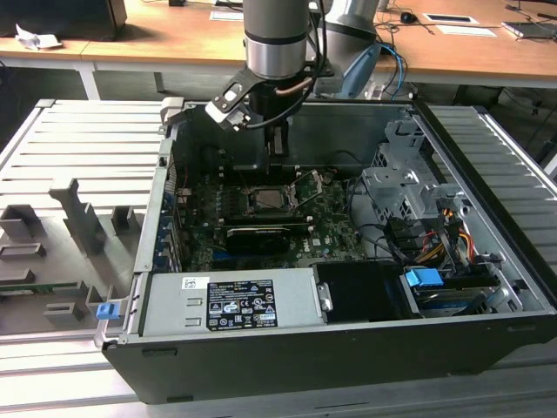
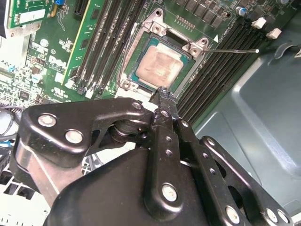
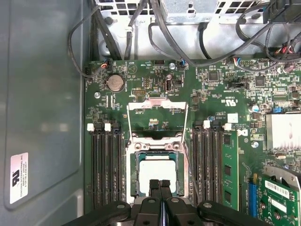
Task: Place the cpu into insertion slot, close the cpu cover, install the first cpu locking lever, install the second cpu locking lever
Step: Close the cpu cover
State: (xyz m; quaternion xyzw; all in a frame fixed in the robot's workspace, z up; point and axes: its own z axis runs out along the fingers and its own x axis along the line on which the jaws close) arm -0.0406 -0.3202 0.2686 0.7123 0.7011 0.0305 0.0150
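Showing gripper (image 3: 160,184), fingertips pressed together on nothing, hovering just above cpu (image 3: 157,168); seeing cpu lying flat in insertion slot (image 3: 179,172), mid-motherboard (image 3: 221,94); finding cpu cover (image 3: 157,106) standing open beside slot; probably needing gentle, even pushing on cover's free edge, avoiding chip.

Your arm (image 1: 277,39) hangs straight down from above, its wrist vertical. Your gripper (image 1: 277,139) points down below it, and in both wrist views the gripper (image 2: 162,94) (image 3: 160,184) has its two slim black fingers (image 3: 154,188) pressed together tip to tip
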